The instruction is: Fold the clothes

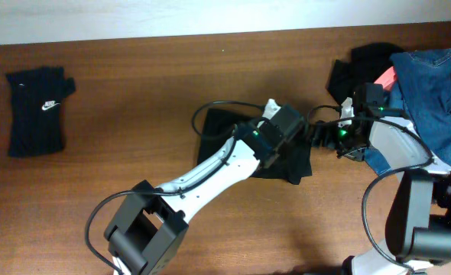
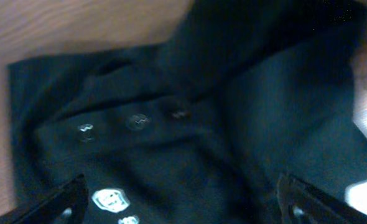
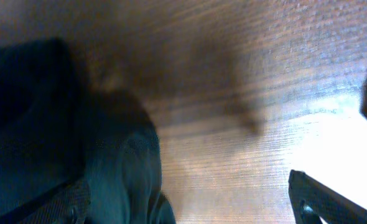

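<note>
Both gape empty: left claw (image 2: 183, 208) over black buttoned shirt (image 2: 171, 137), right claw (image 3: 190, 208) at its edge; a shallow pinch may bunch the fold.

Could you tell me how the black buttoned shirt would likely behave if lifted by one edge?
The black shirt is probably floppy: it lies in soft creases, so it would drape. It looks thin, so likely light; on the smooth wooden table it may slide when pushed.
</note>
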### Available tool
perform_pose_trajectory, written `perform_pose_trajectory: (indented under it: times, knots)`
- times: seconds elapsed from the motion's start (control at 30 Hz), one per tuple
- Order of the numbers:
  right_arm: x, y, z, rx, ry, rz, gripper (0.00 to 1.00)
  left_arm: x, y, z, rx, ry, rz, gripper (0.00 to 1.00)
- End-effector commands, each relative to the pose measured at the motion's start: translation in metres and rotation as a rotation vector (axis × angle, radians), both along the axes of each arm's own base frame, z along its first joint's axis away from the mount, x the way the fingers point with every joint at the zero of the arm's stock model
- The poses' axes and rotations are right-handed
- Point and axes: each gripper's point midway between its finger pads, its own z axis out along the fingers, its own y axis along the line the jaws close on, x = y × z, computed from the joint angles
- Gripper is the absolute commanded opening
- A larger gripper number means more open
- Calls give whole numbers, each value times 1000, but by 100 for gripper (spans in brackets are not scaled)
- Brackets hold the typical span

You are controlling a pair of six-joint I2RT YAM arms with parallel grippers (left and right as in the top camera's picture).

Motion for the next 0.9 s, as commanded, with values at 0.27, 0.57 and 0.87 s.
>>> perform_pose_trajectory:
  times: [0.27, 0.57, 0.87]
  knots:
    - [-9, 41, 143, 8, -319, 188, 89, 52, 101, 7, -122, 157, 275, 57]
    - [-26, 104, 128, -7, -243, 319, 37, 56, 152, -6, -75, 226, 373, 1]
    - [-37, 123, 79, -144, -100, 284, 42, 59, 136, -6, -138, 236, 299, 1]
